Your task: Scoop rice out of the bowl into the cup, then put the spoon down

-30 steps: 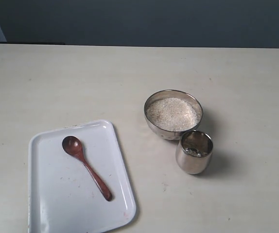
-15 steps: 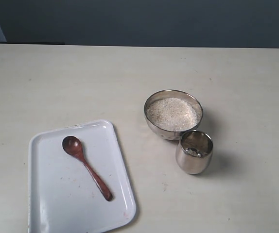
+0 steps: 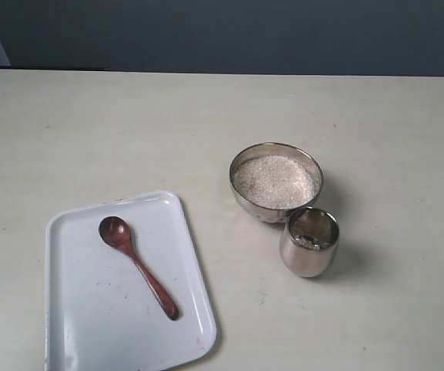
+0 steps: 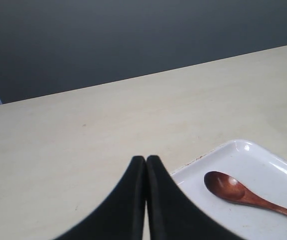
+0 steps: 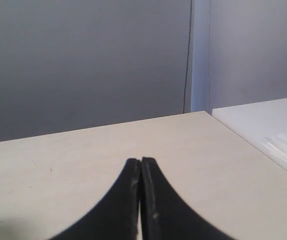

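With fingers pressed together on both left gripper and right gripper, you can shove the flat spoon across the tray, or later tip the cup beside the bowl.

No legible text, label, brand, number or sign in any view; round shiny steel bowl, small shiny steel cup, dark reddish-brown wooden spoon, white rectangular tray and pale table all unmarked.
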{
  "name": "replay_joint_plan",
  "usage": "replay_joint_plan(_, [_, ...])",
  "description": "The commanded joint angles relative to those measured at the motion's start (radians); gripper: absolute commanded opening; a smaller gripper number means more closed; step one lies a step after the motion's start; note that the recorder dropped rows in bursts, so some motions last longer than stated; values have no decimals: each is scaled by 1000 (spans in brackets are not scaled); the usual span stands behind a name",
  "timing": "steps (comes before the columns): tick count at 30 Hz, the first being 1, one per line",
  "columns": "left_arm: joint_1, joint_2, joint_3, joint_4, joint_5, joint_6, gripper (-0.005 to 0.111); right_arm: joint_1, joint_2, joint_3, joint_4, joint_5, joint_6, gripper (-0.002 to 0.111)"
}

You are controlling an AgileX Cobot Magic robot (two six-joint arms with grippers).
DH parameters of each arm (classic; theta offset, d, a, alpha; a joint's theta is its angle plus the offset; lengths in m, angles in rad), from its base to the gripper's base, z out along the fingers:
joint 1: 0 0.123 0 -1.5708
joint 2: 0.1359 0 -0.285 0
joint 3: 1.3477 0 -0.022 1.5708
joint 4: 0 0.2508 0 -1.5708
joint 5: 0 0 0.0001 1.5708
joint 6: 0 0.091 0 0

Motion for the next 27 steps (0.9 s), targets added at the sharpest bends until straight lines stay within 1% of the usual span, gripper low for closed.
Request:
replay_joint_plan(1, [-5, -4, -2, 2, -15, -5, 1, -6, -7, 16, 8, -15, -7, 0])
replay_joint_plan(10, [-5, -4, -2, 2, -15, -5, 1, -6, -7, 16, 6, 84, -7, 0])
replay_joint_plan(27, [-5, -4, -2, 2, -15, -5, 1, -6, -7, 16, 11, 84, 0, 0])
